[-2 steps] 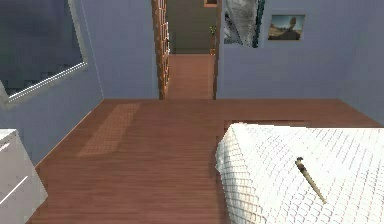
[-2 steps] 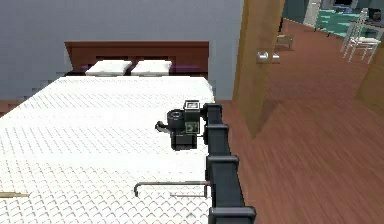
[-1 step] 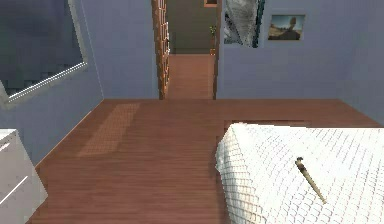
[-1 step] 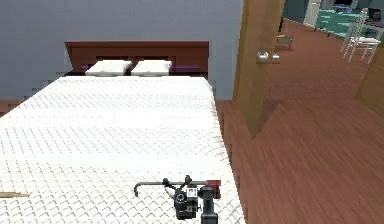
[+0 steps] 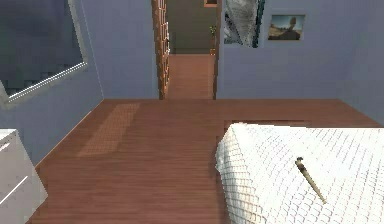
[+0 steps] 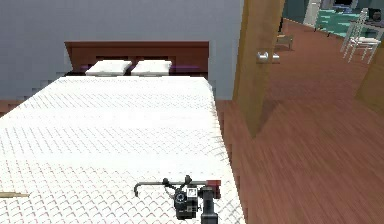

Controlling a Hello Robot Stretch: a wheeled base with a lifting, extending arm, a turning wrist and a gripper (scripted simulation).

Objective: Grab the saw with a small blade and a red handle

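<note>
Forward view: a thin tan stick (image 5: 312, 179) lies on the bed (image 5: 262, 160) near its corner; whether it is the saw is unclear. Arm side view: the gripper (image 6: 150, 185) shows at the bed's near edge, and I cannot tell its grip or whether it holds anything.

Pillows (image 6: 108, 68) on bed (image 6: 110, 130) before headboard (image 6: 140, 50)

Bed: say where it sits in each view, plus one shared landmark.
Forward view: the bed fills the lower right corner.
Arm side view: the bed spans left and middle, headboard against the wall.
Shared landmark: the slim tan object lying on it, probably also at this view's lower left edge.
</note>
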